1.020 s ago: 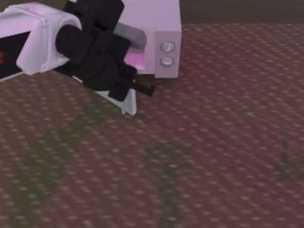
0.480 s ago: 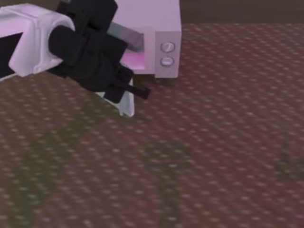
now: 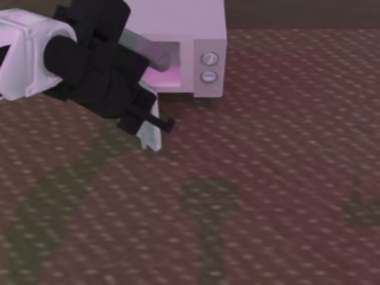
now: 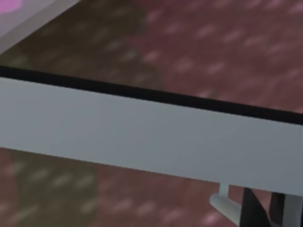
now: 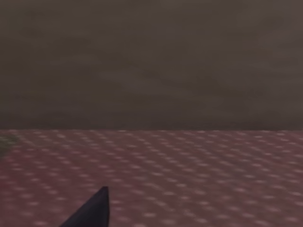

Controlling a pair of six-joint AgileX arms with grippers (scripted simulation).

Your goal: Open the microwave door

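- Your microwave [image 3: 190, 35] sits at the table's far edge, left of centre in the top view, its front facing the near side and its long axis running left to right
- It is a boxy, smooth, pale grey-white shell; the narrow panel at its right end carries two round silver knobs [image 3: 209, 67], one above the other
- The door [image 3: 151, 127] is swung well out from the front, hinged on the left, its free edge pointing toward the near side of the table
- In the left wrist view the door [image 4: 151, 135] crosses as a long flat pale grey band with a thin black strip along one edge, and a slim rod handle [image 4: 227, 208] stands off it
- The cavity [image 3: 166, 74] lies open, pink-lit inside, and you can see nothing in it
- Your left gripper [image 3: 148, 122] is at the door's free edge; its dark fingers [image 4: 253, 210] sit beside the handle, but you cannot tell how wide they stand or whether they grip it
- The table [image 3: 267, 196] is a reddish woven cloth with pale flecks and dull green patches
- Your right gripper shows only one dark fingertip [image 5: 92, 210] over bare cloth; you cannot tell its opening
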